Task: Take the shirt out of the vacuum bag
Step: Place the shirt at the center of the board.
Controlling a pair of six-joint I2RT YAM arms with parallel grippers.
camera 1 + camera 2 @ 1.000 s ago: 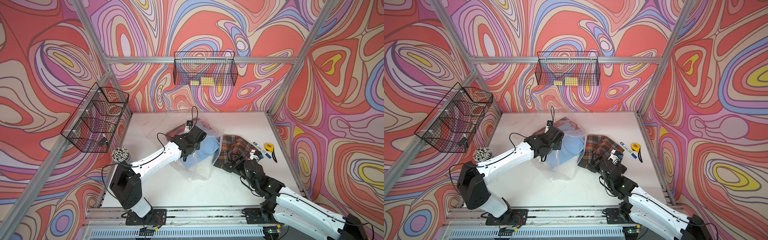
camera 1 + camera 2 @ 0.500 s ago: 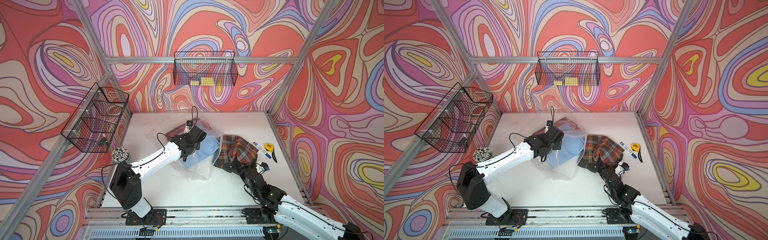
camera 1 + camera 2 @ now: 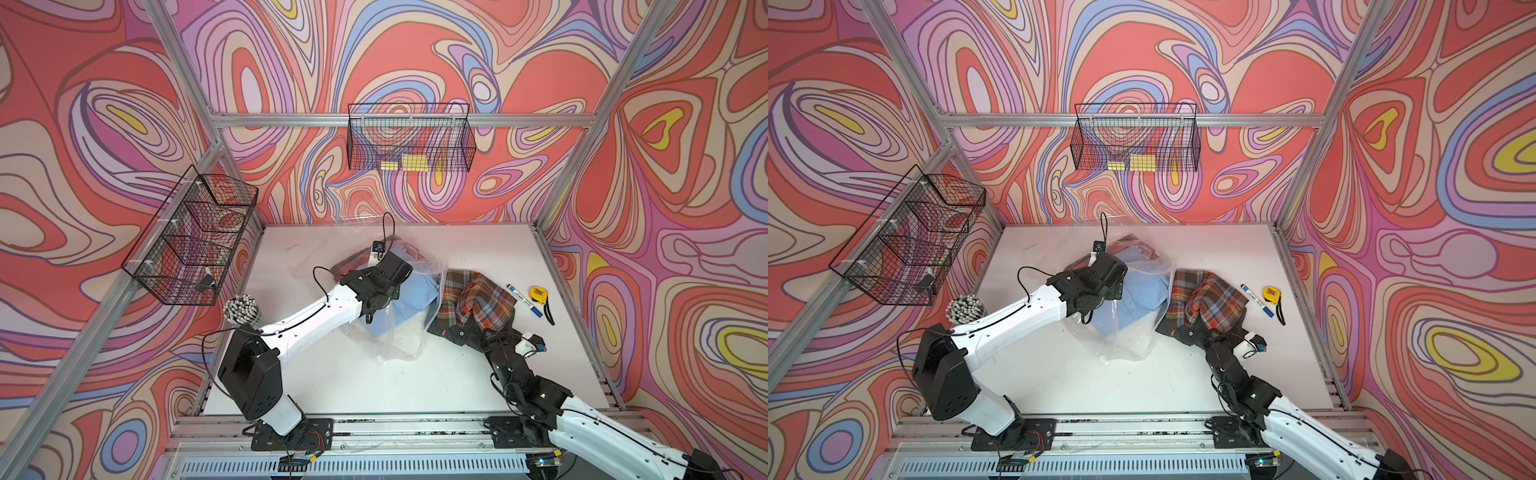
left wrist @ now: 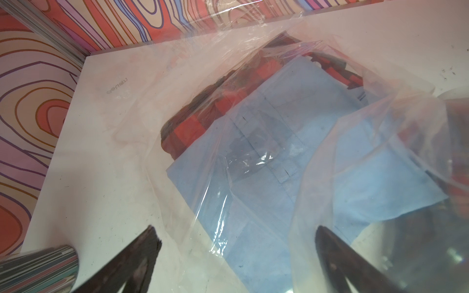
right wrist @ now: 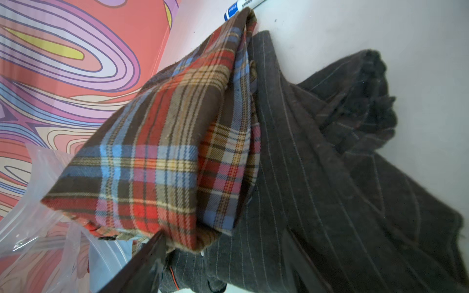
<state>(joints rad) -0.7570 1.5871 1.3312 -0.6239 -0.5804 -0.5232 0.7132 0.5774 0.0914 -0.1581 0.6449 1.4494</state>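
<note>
In both top views the bag (image 3: pixel 399 328) lies mid-worktop (image 3: pixel 332 374) with a blue cloth (image 3: pixel 1138 303) inside; the plaid shirt (image 3: pixel 478 299) lies just right of it, outside.

Left wrist view: the left gripper (image 4: pixel 236 243) hangs wide open over the bag (image 4: pixel 253 162).

Right wrist view: the right gripper (image 5: pixel 223 256) is partly spread at the shirt (image 5: pixel 177 152); a grip cannot be told.

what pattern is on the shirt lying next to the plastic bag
The shirt is plaid: brown with red, blue and cream stripes. The right wrist view shows it best.
</note>
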